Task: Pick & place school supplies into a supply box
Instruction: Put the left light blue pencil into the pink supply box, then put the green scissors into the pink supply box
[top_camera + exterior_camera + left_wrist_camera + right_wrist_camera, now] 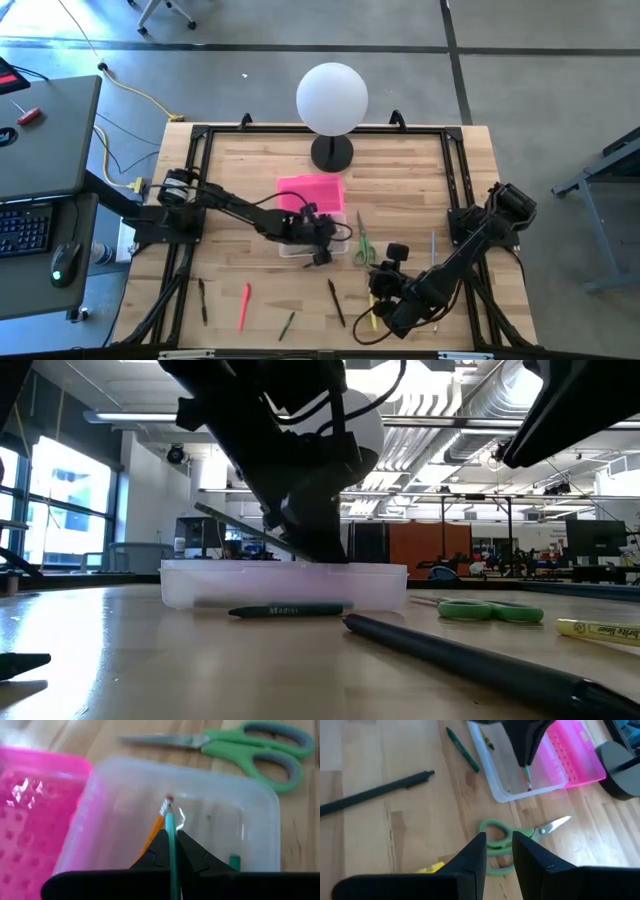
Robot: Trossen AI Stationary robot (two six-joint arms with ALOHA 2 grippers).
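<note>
The clear supply box [305, 243] sits near the middle of the wooden table [250, 170], its pink lid [312, 193] lying flat against its far side, toward the white globe lamp [332, 98]. Over the open box the left gripper [170, 852] hangs with its jaws pinched narrow on a green pencil [171, 840], sharpened tip pointing down into the box; an orange pencil [156, 827] lies just beside it inside. Green-handled scissors [363, 248] lie on the table just to the right of the box. A dark green crayon [288, 611] lies on the table right against the box's near wall, and a black pen [470, 657] lies nearer the front edge. A red pen [244, 305] lies well apart at front left. The right gripper [499, 852] hovers above the scissors' handles, jaws slightly apart and empty, with a yellow marker [431, 867] next to it.
</note>
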